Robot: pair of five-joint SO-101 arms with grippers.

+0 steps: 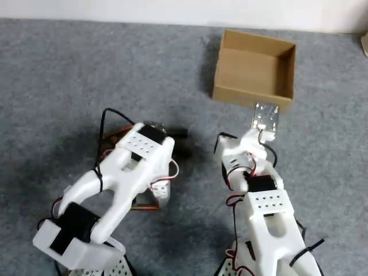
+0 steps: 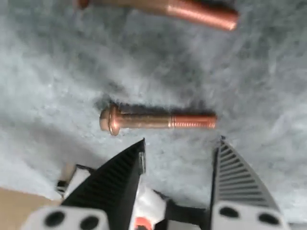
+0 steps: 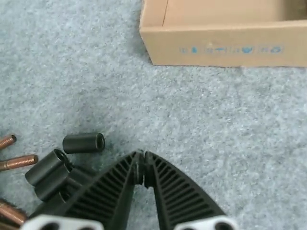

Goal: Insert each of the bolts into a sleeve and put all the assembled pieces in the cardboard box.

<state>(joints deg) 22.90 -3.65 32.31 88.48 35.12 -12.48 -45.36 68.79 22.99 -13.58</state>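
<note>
Left tool [image 2: 182, 142] is hovering, jaws spread, just short of a copper bolt [image 2: 158, 120] lying on the grey felt counter [image 1: 57, 75], while the right tool [image 3: 143, 163] is hanging clenched and empty beside black sleeves [image 3: 84, 143], the cardboard box [image 3: 216, 48] sitting ahead of it near the counter's far edge under a white wall [image 1: 172, 8].

The bolts [image 2: 158, 120] are gleaming copper, the sleeves [image 3: 84, 143] showing black, the desk [image 1: 86, 75] mottled grey, the cardboard box [image 1: 247, 98] plain brown.
</note>
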